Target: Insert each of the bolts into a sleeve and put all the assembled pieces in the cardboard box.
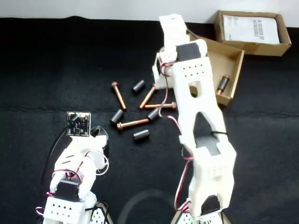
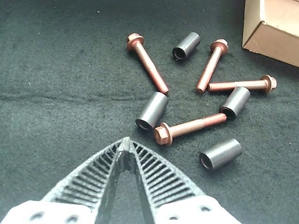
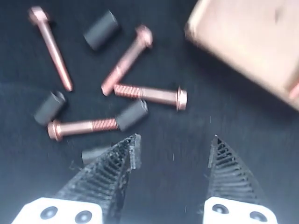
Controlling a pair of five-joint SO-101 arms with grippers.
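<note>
The right gripper (image 3: 175, 140) gapes wide, empty; the left gripper (image 2: 125, 143) is closed, empty, near copper-coloured metal bolts (image 2: 191, 127) and dark grey tubular sleeves (image 2: 152, 110) mid-table.

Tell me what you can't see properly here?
High view: the right arm covers part of the cardboard box; the assembled piece inside is too small to check.
Right wrist view: the box is blurred and cut by the edge; a finger of the right gripper half hides one sleeve.
Left wrist view: the edge cuts off most of the box.
</note>
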